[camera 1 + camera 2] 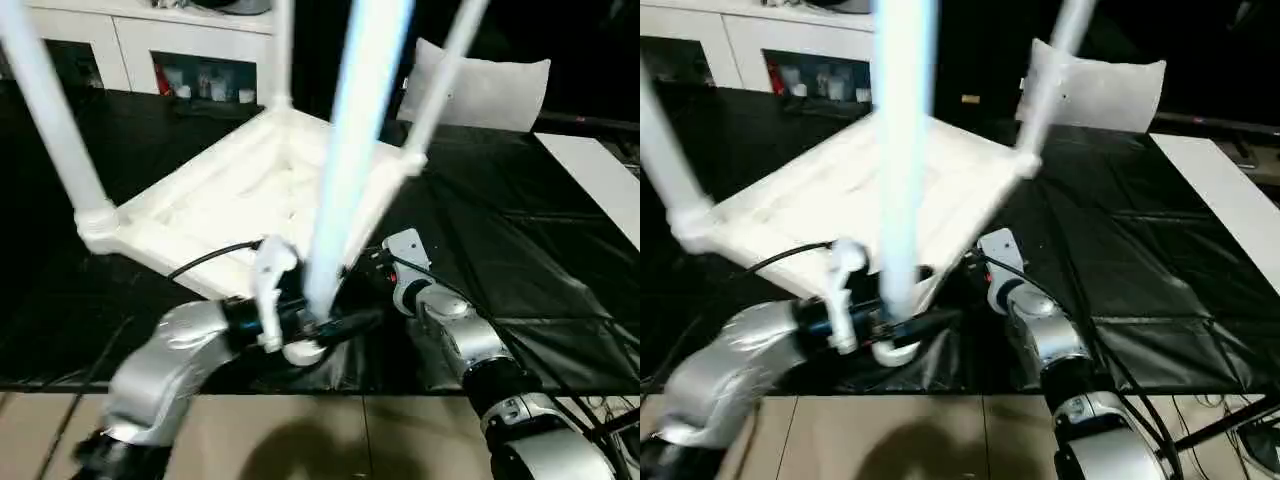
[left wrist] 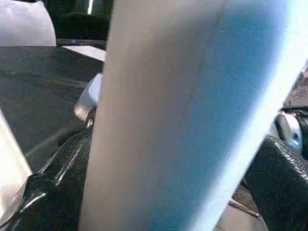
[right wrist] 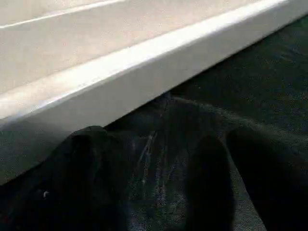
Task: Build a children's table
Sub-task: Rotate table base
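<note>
The children's table [image 1: 240,195] lies inverted at centre on black sheeting [image 1: 520,260], ribbed hollow underside up, so legs can seat. At seven o'clock, the left gripper [image 1: 305,335] spreads wide around the near leg [image 1: 350,150], a smooth tapering tube, moving the table by it near its socket. At five o'clock, the right gripper [image 1: 375,265] hangs open, empty, beside the rounded rim.
</note>
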Robot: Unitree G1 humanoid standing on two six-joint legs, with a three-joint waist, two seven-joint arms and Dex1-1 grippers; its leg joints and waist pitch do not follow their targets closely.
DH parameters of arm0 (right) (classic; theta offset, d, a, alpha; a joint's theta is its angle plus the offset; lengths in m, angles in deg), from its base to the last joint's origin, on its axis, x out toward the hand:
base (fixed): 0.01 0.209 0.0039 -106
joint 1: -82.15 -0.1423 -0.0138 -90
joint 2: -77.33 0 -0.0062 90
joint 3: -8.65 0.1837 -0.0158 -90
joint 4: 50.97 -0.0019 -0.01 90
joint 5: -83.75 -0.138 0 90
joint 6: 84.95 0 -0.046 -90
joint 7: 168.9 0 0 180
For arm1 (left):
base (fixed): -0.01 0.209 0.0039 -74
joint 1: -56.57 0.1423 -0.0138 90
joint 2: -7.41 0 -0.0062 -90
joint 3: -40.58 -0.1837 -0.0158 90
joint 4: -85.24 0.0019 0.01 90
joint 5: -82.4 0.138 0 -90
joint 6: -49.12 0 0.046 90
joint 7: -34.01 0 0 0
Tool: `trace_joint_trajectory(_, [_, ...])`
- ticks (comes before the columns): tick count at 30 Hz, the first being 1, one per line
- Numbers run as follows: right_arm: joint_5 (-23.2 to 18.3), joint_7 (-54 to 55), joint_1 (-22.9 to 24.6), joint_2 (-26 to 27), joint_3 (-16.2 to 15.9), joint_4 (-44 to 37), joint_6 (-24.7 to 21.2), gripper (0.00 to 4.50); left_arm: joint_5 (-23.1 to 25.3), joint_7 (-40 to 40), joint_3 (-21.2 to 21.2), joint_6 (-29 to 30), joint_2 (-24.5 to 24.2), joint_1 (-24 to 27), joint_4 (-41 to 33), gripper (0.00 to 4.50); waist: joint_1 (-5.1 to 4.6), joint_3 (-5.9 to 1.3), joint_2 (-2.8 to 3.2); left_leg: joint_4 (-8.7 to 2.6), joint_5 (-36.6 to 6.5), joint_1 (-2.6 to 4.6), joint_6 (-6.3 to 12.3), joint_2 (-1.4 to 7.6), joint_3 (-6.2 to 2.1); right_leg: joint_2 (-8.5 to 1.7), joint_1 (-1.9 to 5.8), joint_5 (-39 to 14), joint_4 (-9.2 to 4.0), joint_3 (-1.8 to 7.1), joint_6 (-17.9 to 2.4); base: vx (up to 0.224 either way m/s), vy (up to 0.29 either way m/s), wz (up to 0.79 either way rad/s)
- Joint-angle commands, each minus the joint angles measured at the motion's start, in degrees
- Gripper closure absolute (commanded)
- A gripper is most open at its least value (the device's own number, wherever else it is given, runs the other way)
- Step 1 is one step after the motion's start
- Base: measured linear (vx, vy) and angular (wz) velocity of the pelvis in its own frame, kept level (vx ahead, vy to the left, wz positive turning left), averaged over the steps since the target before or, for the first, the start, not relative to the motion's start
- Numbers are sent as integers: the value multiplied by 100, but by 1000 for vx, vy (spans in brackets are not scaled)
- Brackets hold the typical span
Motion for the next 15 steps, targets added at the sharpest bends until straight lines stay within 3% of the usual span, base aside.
trace_joint_trajectory(1, [66, -223, -61, 112, -110, 24, 161, 0, 45, 31, -287, -101, 240, -212, 65, 6, 42, -335, 106, -426, 115, -42, 245, 307, -62, -477, 354, 286, -312, 324, -1438, 0, 0, 0])
trace_joint_trajectory(4, [63, -236, -36, 119, -104, 50, 214, 0, 10, 55, -354, -140, 472, -390, 221, 6, 39, -336, 107, -420, 61, -33, 274, 309, -54, -472, 350, 268, -327, 321, -1492, 0, 0, 0])
trace_joint_trajectory(5, [62, -237, -37, 120, -95, 62, 226, 0, 24, 62, -363, -167, 522, -428, 269, 6, 33, -332, 140, -423, 10, -27, 261, 313, -53, -469, 344, 243, -338, 317, -1508, 0, 0, 0])
trace_joint_trajectory(8, [36, -188, -51, 88, -1, 120, 291, 0, 15, 38, -384, -211, 705, -549, 425, 6, 40, -338, 160, -418, -24, -29, 259, 314, -60, -477, 356, 251, -332, 320, -1537, 0, 0, 0])
trace_joint_trajectory(10, [19, -157, -58, 51, 49, 131, 308, 0, -26, -3, -409, -199, 754, -560, 422, 6, 41, -340, 141, -418, -37, -27, 263, 323, -60, -480, 361, 256, -334, 320, -1552, 0, 0, 0])
trace_joint_trajectory(15, [-59, -172, -14, -257, 269, 55, 352, 0, 224, 146, -351, -483, 780, -651, 719, 6, 51, -344, 152, -402, 69, -34, 424, 312, -53, -468, 369, 452, -327, 314, -1629, 0, 0, 0])
